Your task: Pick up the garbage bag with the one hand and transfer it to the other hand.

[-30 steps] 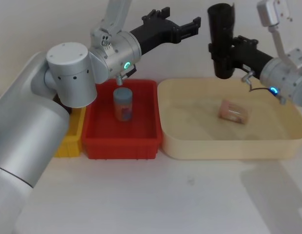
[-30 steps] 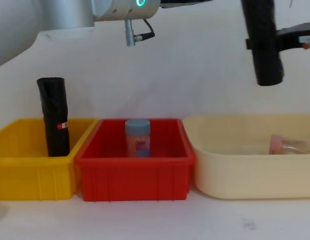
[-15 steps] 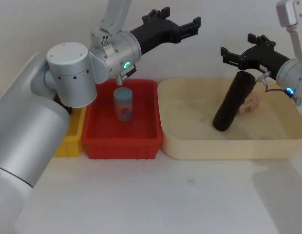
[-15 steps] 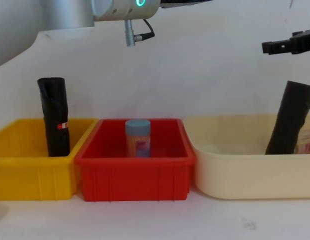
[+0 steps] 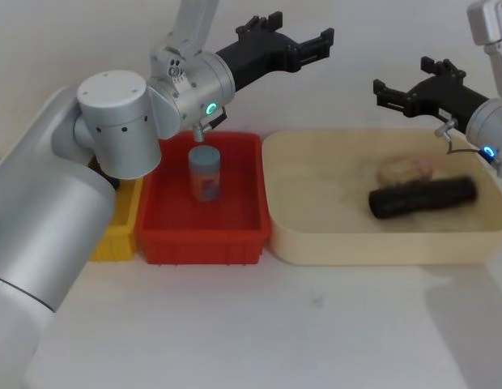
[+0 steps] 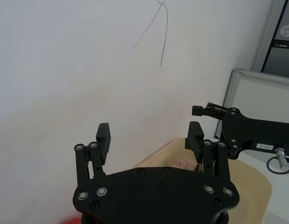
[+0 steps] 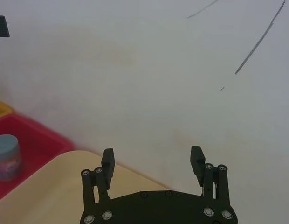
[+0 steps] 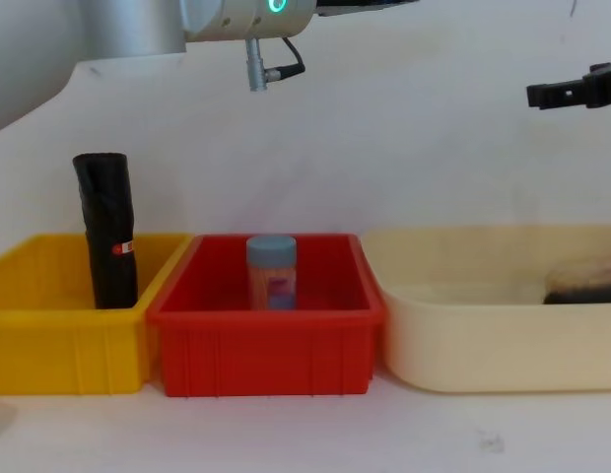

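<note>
Both grippers, left and right, spread empty above the bins (garbage bag flat in the cream tub).

Probably lab: bins on table.

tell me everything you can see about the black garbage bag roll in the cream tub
The garbage bag is a tightly rolled black plastic cylinder, matte and wrinkled, with no label showing. It lies on its side on the floor of the cream tub, running roughly left to right, toward the tub's right side. A pinkish jar lies just behind it, apparently touching. No gripper holds it: the right gripper is open above it.
</note>
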Controlling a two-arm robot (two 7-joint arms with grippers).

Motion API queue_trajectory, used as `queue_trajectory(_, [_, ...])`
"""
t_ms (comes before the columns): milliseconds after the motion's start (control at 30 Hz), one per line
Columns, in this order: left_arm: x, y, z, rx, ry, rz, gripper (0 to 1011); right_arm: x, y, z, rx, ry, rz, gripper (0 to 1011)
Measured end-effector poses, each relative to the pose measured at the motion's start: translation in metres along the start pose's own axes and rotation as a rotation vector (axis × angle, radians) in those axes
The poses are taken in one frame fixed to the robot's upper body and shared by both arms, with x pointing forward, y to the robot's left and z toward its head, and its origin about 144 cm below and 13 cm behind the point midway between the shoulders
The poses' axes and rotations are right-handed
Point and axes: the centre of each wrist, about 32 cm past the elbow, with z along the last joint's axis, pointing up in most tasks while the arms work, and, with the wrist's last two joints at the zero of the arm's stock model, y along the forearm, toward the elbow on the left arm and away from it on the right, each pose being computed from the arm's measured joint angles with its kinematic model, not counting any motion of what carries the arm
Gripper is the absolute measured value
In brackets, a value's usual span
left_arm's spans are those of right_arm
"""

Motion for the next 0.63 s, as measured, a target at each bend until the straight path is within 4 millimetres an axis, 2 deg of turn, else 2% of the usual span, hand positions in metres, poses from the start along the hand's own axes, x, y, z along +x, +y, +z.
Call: queue_trajectory(633, [0.0000, 0.0000, 0.0000, 0.000, 0.000, 0.000, 1000, 0.0017, -0.0012, -0.0005, -0.003, 0.002, -0.004, 1001])
